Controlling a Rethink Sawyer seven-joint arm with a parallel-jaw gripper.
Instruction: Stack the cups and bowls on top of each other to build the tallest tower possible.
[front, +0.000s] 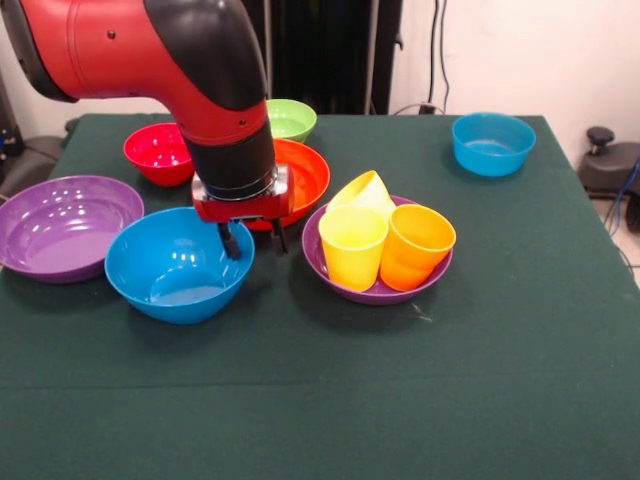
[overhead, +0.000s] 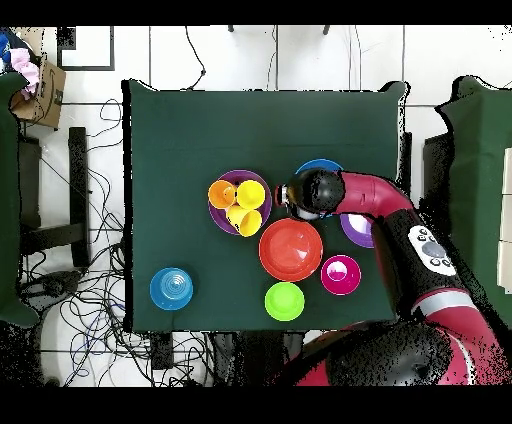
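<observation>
From the front, a green-covered table (front: 330, 400) holds bright plastic dishes. The red and black arm comes down at left of centre, and its gripper (front: 252, 240) hangs with two dark fingers spread apart and empty: one finger sits inside the right rim of the large blue bowl (front: 180, 265), the other just outside it, so the rim lies between them. Behind the arm is the large orange bowl (front: 308, 175). At far left rests a purple bowl (front: 65, 225); a small red bowl (front: 155, 152) and a small green bowl (front: 293, 118) stand at the back, and a small blue bowl (front: 492, 143) sits alone at back right. A second purple bowl (front: 340, 280) holds three cups: an upright yellow cup (front: 352, 246), an orange cup (front: 414, 245), and another yellow cup (front: 365, 190) tipped over behind them.

From overhead, the arm covers most of the blue bowl (overhead: 318, 165), and the fingers cannot be seen.

These dishes look light, stiff and slippery. The thin rim is probably the best place to pinch; a glossy wall may slide out of a weak grip.
</observation>
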